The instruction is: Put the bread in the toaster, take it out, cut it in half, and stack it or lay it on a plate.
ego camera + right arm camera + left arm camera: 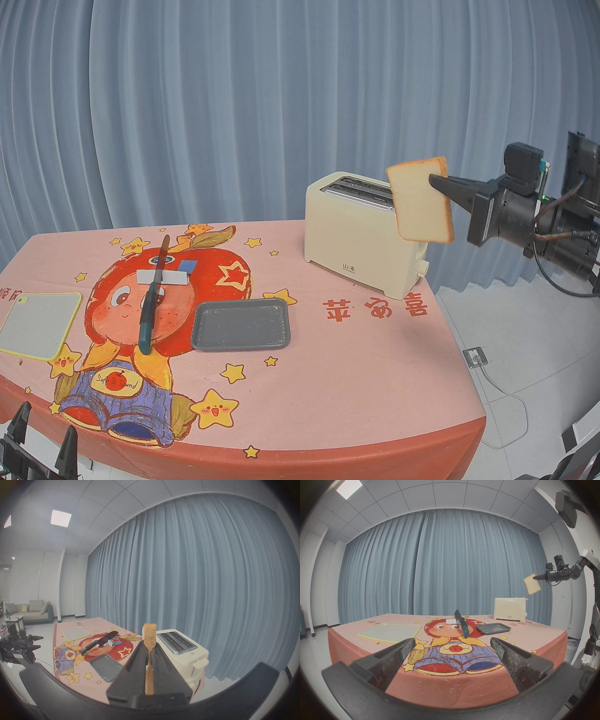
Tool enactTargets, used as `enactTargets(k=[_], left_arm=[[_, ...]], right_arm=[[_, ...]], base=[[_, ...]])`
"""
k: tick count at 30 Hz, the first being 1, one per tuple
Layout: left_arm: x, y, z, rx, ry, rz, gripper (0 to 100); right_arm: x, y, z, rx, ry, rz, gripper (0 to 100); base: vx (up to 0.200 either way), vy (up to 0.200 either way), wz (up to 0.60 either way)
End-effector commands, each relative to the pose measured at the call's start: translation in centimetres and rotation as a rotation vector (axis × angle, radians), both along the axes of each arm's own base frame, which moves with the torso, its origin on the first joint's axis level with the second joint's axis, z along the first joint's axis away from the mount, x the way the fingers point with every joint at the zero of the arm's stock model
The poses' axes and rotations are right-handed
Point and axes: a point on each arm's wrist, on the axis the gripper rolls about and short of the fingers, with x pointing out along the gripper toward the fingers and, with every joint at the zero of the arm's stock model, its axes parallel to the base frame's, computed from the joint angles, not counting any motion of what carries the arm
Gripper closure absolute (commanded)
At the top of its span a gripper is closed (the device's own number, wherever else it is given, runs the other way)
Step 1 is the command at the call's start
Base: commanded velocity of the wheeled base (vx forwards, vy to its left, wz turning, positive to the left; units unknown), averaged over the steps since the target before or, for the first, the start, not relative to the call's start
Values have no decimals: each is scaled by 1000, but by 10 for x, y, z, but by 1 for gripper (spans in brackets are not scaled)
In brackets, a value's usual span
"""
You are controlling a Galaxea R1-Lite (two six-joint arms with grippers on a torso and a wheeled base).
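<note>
The tabletop is covered in matt pink printed cloth. On it the toaster, at one o'clock of the tray, has a smooth, faintly glossy cream plastic shell with metal-edged slots, and the tray looks dark grey, matt and speckled. The cutting board at nine o'clock is pale matt plastic, and the knife has a smooth teal handle. The bread shows a porous pale face and rough brown crust in the matt black right claw; the left claw is matt black and scuffed, and the curtain is pleated blue-grey cloth.
</note>
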Motion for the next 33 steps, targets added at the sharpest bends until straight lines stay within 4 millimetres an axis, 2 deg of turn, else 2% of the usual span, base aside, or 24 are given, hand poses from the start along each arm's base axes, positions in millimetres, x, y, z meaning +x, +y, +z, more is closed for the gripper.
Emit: enactTargets(k=[1,14,22,23,33], left_arm=[[0,0,-5,-1,3,0,0],[0,0,-5,-1,3,0,0],[0,0,-5,-1,3,0,0],[0,0,-5,1,3,0,0],[0,0,-5,1,3,-1,0]], right_arm=[[-21,-11,-10,43,-3,0,100],[-70,-41,-60,89,48,-18,100],[-84,-46,-54,90,0,-3,100],[-96,-52,-53,62,-44,-1,100],[-97,-44,-62,3,-37,46,100]], base=[[0,0,0],[0,0,0],[0,0,0],[0,0,0],[0,0,0]])
